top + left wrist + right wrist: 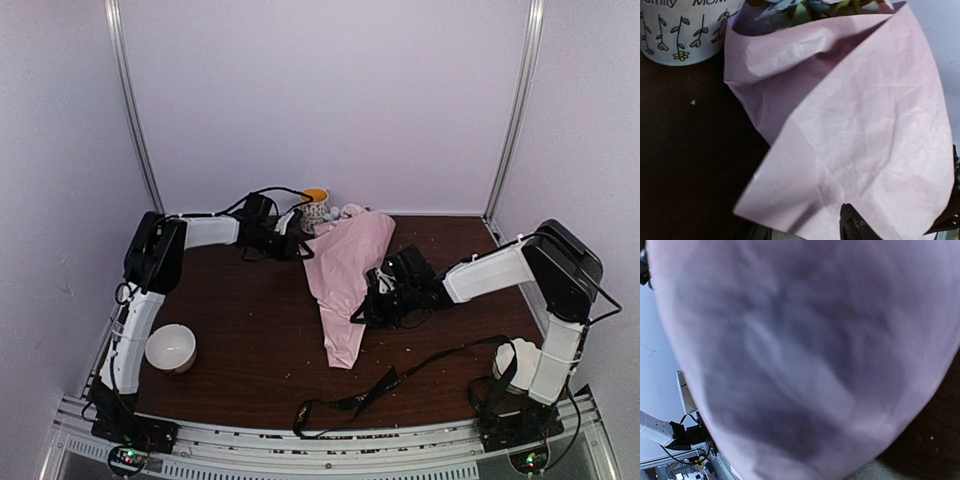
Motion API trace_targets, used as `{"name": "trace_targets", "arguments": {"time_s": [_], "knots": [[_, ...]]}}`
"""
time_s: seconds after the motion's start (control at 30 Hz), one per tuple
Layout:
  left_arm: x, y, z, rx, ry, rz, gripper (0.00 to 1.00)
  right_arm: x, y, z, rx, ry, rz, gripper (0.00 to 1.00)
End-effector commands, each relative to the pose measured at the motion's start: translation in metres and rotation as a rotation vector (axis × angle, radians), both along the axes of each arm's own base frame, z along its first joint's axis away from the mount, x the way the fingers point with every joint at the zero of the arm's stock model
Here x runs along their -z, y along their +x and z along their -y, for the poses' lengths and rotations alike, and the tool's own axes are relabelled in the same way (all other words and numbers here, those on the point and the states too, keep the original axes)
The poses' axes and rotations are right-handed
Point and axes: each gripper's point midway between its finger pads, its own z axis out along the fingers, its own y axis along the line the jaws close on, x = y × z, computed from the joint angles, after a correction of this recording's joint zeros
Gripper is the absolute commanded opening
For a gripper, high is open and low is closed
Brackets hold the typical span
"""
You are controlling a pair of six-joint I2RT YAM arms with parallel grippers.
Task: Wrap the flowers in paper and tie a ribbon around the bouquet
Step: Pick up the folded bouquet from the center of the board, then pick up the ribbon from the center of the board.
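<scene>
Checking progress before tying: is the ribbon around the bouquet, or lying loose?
Loose: the ribbon lies stretched on the table, apart from the pink bouquet.

**Desk:** What stands at the back of the dark brown table [230, 330]?

**Photographer:** A white mug [685, 35], upright near the pale back wall [330, 100], printed with small flower stems and lettering.

**Desk:** And toward the front?

**Photographer:** A white bowl [171, 347] sits near the left edge. At the right is a white object [520, 358], too unclear to name. Pale specks dot the tabletop.
</scene>
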Motion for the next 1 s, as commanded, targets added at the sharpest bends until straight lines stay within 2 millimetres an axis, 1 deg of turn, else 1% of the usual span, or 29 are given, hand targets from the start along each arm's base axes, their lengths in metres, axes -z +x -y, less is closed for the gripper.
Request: {"name": "trace_targets", "arguments": {"time_s": [0.0,0.03,0.07,0.1,0.13,0.17,0.23,0.3,0.33,0.37,0.4,0.47,0.53,0.6,0.67,0.73,0.8,0.9,0.97], "knots": [[-0.131,-0.043,0.002,0.090,-0.060,0.290,0.55,0.001,0.000,0.004,-0.002,-0.022,0.003,0.00],[-0.142,-0.067,-0.001,0.123,-0.046,0.322,0.57,0.000,0.001,0.005,-0.002,-0.025,0.007,0.00],[-0.147,-0.093,-0.002,0.170,-0.030,0.346,0.58,0.000,0.001,0.005,-0.004,-0.029,0.010,0.00],[-0.148,-0.123,-0.005,0.228,-0.008,0.362,0.58,0.000,0.001,0.006,-0.004,-0.033,0.013,0.00],[-0.154,-0.159,-0.002,0.303,0.011,0.384,0.58,0.000,0.001,0.006,-0.007,-0.039,0.015,0.00],[-0.141,-0.191,-0.002,0.387,0.058,0.373,0.58,0.001,0.001,0.007,-0.009,-0.043,0.013,0.00],[-0.107,-0.250,0.001,0.558,0.177,0.347,0.60,0.001,0.001,0.006,-0.018,-0.050,0.014,0.00],[-0.074,-0.299,0.008,0.723,0.273,0.306,0.62,0.002,0.001,0.006,-0.027,-0.056,0.012,0.00],[-0.061,-0.320,0.012,0.795,0.304,0.277,0.63,0.002,0.001,0.006,-0.032,-0.060,0.014,0.00],[-0.048,-0.336,0.016,0.853,0.333,0.249,0.64,0.002,0.001,0.006,-0.034,-0.066,0.016,0.00],[-0.036,-0.349,0.019,0.900,0.363,0.227,0.66,0.001,0.002,0.007,-0.035,-0.072,0.016,0.00],[-0.023,-0.362,0.023,0.953,0.404,0.195,0.66,-0.001,0.002,0.008,-0.035,-0.078,0.025,0.00],[-0.024,-0.363,0.025,0.974,0.417,0.185,0.69,-0.002,0.002,0.010,-0.030,-0.090,0.033,0.00],[-0.031,-0.372,0.027,1.050,0.384,0.199,0.77,-0.002,0.002,0.014,-0.028,-0.107,0.038,0.00],[-0.028,-0.384,0.029,1.115,0.407,0.188,0.82,0.000,0.001,0.017,-0.026,-0.126,0.040,0.00],[-0.019,-0.391,0.032,1.152,0.466,0.154,0.81,0.002,0.000,0.020,-0.026,-0.140,0.040,0.00],[-0.012,-0.399,0.035,1.190,0.522,0.133,0.77,0.003,0.000,0.022,-0.023,-0.151,0.039,0.00],[-0.011,-0.408,0.034,1.214,0.539,0.131,0.75,0.003,0.000,0.023,-0.022,-0.158,0.042,0.00],[-0.007,-0.414,0.036,1.228,0.542,0.119,0.75,0.003,0.002,0.022,-0.022,-0.164,0.046,0.00]]}}
